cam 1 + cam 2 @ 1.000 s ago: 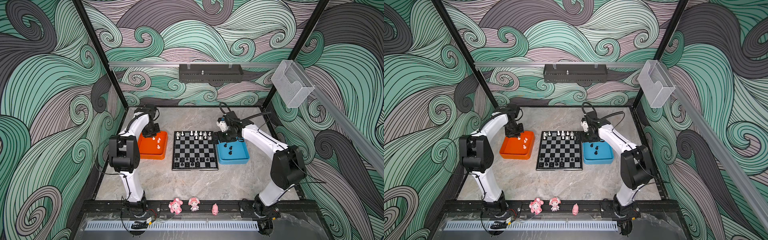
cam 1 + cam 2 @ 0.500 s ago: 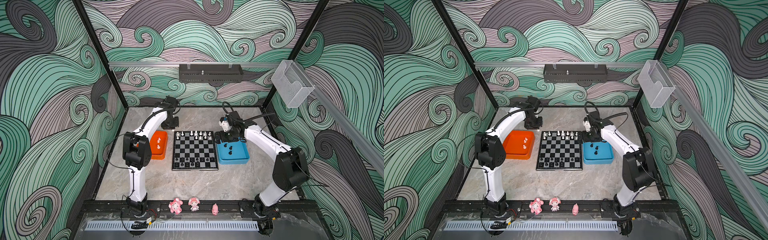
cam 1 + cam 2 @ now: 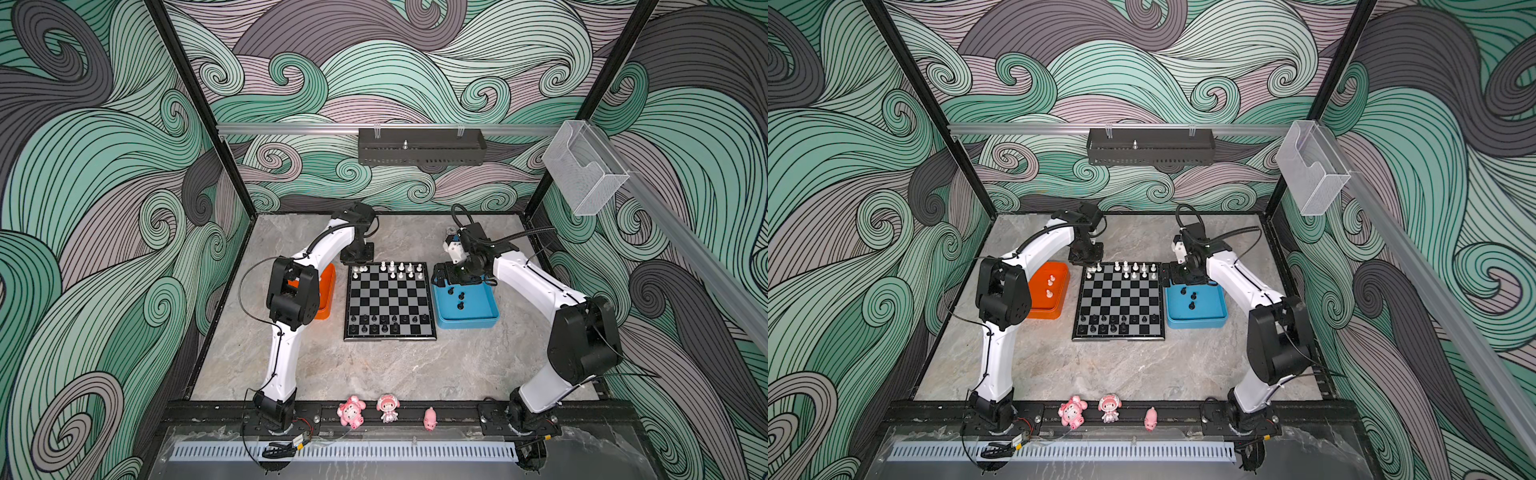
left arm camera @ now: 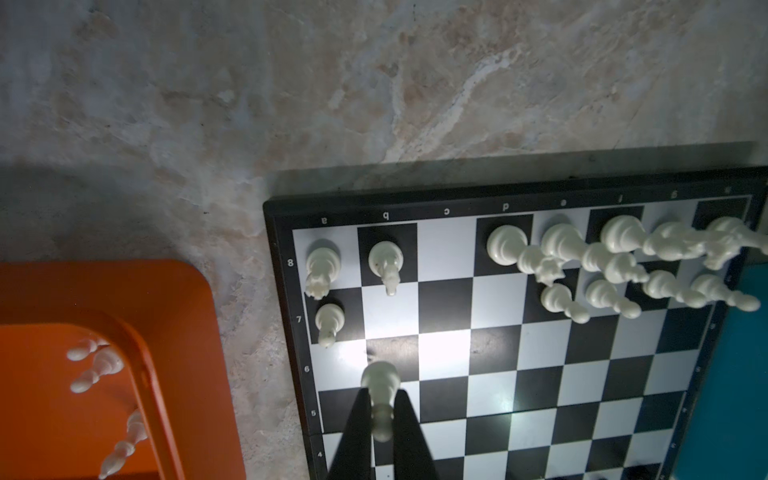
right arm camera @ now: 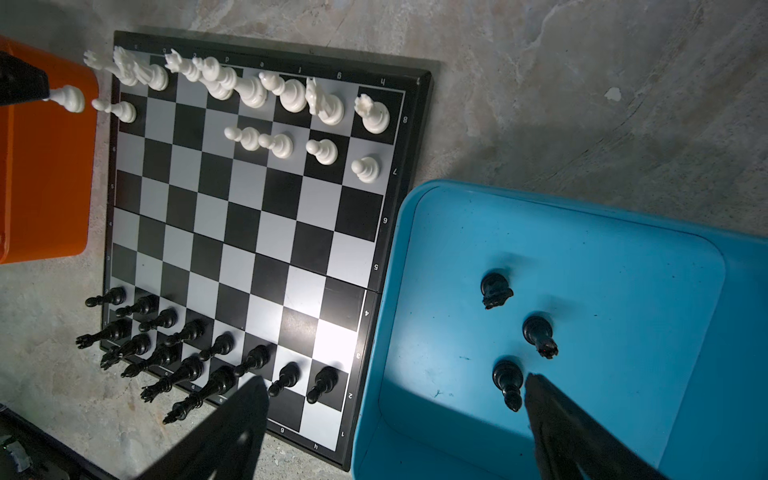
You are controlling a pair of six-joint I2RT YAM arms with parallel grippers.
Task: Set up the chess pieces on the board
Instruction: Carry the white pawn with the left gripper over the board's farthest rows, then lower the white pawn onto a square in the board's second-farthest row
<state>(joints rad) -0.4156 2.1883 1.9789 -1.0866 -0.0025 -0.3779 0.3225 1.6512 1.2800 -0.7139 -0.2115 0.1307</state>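
Left wrist view: the left fingers (image 4: 355, 436) grip a white pawn (image 4: 380, 380) above the board (image 4: 498, 195), seemingly to fill the bare pawn-row square nearby, while the right fingers (image 5: 561, 424) gape over the blue tray (image 5: 623, 270).

Between the black fingers (image 4: 353, 436) of my left hand (image 4: 381, 395) is a white pawn (image 4: 380, 380). My right hand (image 5: 395, 378) is black-fingered too. The board (image 3: 390, 297) is checkered black and pale grey inside a thin black rim with white lettering. White pieces (image 3: 401, 270) fill its far rows and black pieces (image 3: 386, 324) its near rows. Other white pieces (image 3: 1050, 283) are in the orange tray (image 3: 1046, 311), and other black pieces (image 3: 1192, 296) are in the blue tray (image 3: 1208, 311). The desk (image 3: 374, 374) is veined grey-beige marble. Pink figurines (image 3: 388, 409) stand at its front edge. The walls (image 3: 374, 62) swirl in green, mauve and grey waves lined in black.
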